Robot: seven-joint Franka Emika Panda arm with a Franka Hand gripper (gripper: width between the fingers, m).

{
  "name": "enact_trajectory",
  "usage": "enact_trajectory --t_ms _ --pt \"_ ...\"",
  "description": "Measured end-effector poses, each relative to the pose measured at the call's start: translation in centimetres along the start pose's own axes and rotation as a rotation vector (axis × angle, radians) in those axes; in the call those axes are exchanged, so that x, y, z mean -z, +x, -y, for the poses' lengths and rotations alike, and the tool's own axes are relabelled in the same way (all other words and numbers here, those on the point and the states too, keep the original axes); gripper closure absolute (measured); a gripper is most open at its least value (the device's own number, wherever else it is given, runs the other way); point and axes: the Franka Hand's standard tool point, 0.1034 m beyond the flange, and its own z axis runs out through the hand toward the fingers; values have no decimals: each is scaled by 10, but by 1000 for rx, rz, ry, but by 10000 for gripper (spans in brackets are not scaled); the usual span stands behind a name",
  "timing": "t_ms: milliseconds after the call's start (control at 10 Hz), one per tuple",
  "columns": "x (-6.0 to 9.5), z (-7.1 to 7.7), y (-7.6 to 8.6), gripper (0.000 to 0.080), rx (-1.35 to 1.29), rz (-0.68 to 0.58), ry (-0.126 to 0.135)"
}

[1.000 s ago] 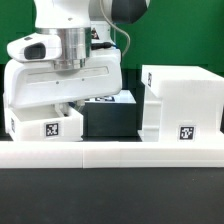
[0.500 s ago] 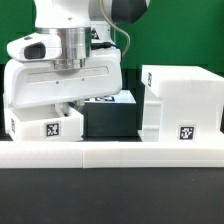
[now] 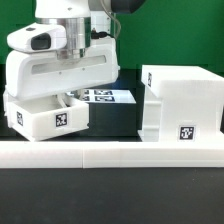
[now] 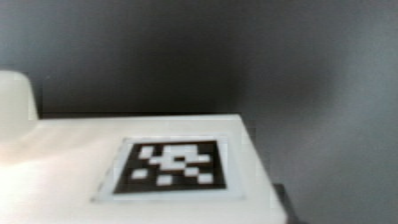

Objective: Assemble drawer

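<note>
A small white drawer tray (image 3: 40,118) with a square marker on its front hangs at the exterior view's left, just above the black table. My gripper (image 3: 68,98) reaches down onto it from above; the fingers show below the broad white hand. The tray moves with the hand, so the gripper is shut on it. In the wrist view the tray's white face and marker (image 4: 173,165) fill the lower part. The large cube-shaped housing (image 3: 182,100) stands at the exterior view's right, apart from the tray. A second tray is not clearly in view.
A long low white rail (image 3: 120,153) runs along the front. The marker board (image 3: 102,96) lies on the black table between tray and housing. A green wall stands behind. A white edge (image 4: 15,100) shows at the side of the wrist view.
The gripper has risen slightly, carrying the tray up with it. More of the marker board shows behind.
</note>
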Motion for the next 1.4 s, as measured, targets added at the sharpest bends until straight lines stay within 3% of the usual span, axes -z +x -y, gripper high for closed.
enact_trajectory --t_ms 300,800,1100,1400 --pt "-3 1 -1 758 3 4 2" --pt "-4 -3 -6 758 457 21 -3" --pt "-4 -4 -7 758 863 61 -14" --pt "-5 -8 -12 758 1016 78 -13"
